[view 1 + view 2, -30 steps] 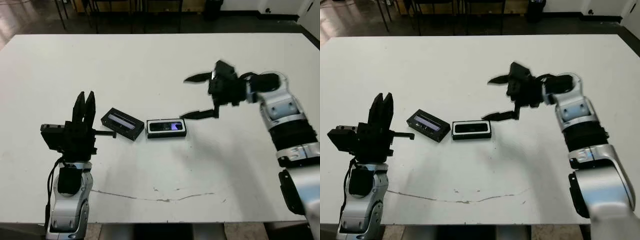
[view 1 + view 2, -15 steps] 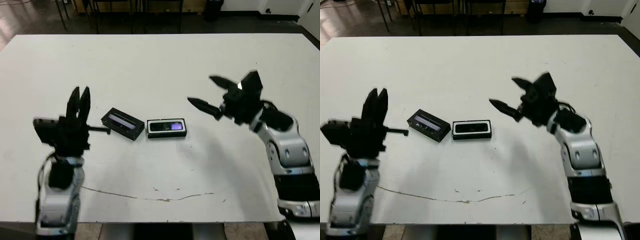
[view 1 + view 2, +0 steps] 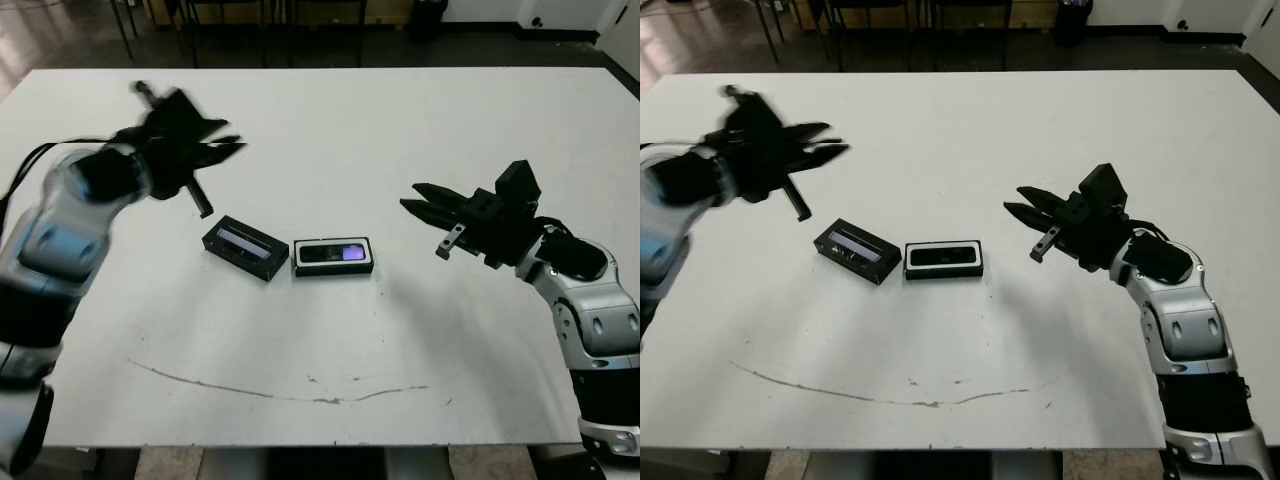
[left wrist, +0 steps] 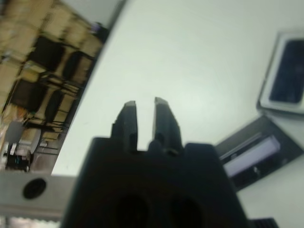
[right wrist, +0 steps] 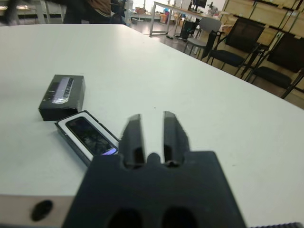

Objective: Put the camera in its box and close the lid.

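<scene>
My left arm is shifting as I watch the feed. A second ago my right gripper (image 3: pixel 428 205) was spread wide and hanging close over the box (image 3: pixel 334 256); now it is almost still, well apart from the box, with the fingers drawn in to a narrow gap and nothing between them. My left gripper (image 3: pixel 222 150) was beside the lid (image 3: pixel 245 247); now it is swinging toward the far side of the table (image 3: pixel 330 120), blurred with motion, hovering above and behind the lid without touching it.

I am reading this as my left arm going for the lid. The camera (image 3: pixel 333 253) is lying flat inside the white-lined box, its glossy face showing a purple glint at one end, so the first half of the job looks done. The lid is lying on the table just to the left of the box, labelled face up, their near corners almost touching, and the box is not yet covered.

On the left wrist feed, the left fingers (image 4: pixel 127 118) are standing nearly together, only a thin slit between them, empty. I am expecting I will need to spread them before taking the lid by its long edges.
</scene>
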`<state>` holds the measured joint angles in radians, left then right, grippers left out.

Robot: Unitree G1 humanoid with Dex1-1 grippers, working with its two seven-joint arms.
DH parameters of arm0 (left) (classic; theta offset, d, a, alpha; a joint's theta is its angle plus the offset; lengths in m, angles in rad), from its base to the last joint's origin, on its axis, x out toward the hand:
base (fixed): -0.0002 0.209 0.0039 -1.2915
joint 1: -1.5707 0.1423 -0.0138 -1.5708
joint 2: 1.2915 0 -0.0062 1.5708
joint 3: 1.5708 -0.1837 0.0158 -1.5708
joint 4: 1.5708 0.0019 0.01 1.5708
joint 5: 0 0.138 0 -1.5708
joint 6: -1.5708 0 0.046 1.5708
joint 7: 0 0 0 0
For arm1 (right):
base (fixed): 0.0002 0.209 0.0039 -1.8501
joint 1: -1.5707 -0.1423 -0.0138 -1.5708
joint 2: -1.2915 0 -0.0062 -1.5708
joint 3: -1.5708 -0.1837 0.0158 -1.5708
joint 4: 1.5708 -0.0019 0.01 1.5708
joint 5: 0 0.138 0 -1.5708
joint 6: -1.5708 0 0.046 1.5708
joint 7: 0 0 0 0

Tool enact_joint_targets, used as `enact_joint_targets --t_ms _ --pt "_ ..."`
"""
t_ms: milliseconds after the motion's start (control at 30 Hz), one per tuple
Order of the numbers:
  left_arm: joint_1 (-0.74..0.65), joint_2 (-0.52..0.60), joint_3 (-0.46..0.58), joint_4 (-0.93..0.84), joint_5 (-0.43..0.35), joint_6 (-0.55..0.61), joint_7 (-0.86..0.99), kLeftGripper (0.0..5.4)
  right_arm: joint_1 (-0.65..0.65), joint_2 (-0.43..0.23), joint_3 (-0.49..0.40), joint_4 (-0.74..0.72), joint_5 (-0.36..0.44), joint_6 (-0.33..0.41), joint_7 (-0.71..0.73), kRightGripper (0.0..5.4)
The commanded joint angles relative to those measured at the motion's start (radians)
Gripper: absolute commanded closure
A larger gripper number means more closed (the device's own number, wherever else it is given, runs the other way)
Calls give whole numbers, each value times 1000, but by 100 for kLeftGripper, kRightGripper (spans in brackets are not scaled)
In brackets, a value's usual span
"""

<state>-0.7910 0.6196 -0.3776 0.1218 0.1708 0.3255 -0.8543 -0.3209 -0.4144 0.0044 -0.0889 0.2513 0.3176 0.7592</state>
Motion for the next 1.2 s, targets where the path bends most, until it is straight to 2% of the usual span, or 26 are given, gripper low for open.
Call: enact_joint_targets --t_ms 33,200,467,900,1033,1200 --pt "-95 -36 -96 120 75 -18 -85 540 19 -26 11 -4 2 31 3 539" --pt "-168 -118 -191 266 163 -62 -130 540 32 -40 10 -9 21 50 11 539" --pt "-179 -237 -329 400 289 -112 -206 540 44 -52 14 -27 30 65 9 539" --pt "-170 -250 -414 412 405 -235 -320 540 80 -42 5 -40 56 62 -7 539" --pt "-162 -258 -424 383 436 -169 -382 540 85 -39 5 -43 59 61 -10 539" --pt "-164 -217 -445 285 483 -177 -480 540 87 -42 8 -43 61 57 -15 539"
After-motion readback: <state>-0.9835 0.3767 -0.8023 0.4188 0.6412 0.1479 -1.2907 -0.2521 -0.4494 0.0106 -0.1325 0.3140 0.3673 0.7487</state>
